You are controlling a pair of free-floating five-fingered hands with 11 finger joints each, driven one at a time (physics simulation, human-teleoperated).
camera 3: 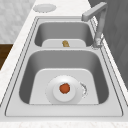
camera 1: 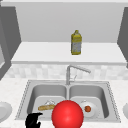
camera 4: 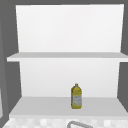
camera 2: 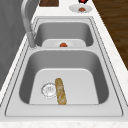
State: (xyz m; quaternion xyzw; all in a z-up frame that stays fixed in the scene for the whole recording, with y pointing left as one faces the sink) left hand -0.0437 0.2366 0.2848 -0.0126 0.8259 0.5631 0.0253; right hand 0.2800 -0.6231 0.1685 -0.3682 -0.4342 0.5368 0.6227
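hovered at the front edge of the desk (camera 1: 10, 87), left robot hand (camera 1: 33, 120), fingers curled on nothing, just before the left sink basin (camera 1: 37, 93). lay nearest in that basin, a bread loaf (camera 1: 46, 107) beside the drain (camera 1: 50, 102). sat in the right basin, a plate (camera 1: 94, 110) with a tomato (camera 1: 87, 108). loomed close in front, a red ball (camera 1: 67, 115). stood on the shelf (camera 1: 45, 53), a yellow bottle (camera 1: 76, 42).

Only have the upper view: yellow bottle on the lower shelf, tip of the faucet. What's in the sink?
Observer: The left basin holds a bread loaf lying beside the drain.
Operator: Other side?
Observer: The right basin has a white plate on its floor, with a small red-orange fruit on it.
Operator: Any robot hand?
Observer: The left robot hand is low in the front view, beside a big red ball.
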